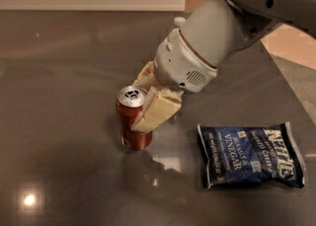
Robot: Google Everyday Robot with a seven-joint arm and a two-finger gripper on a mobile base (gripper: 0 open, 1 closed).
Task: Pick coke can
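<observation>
The coke can point(129, 126), dark red with a silver top and pull tab, is upright in the middle of the dark table point(59, 72). My gripper point(137, 107) reaches down from the upper right and is shut on the can. One cream finger point(157, 111) presses its right front side; the other finger point(144, 74) shows behind it. The can appears raised slightly off the table, with its reflection below it.
A blue bag of salt and vinegar chips point(252, 156) lies flat to the right of the can. The table's right edge point(284, 79) runs diagonally behind my arm. A light reflection point(29, 199) shows at the front left.
</observation>
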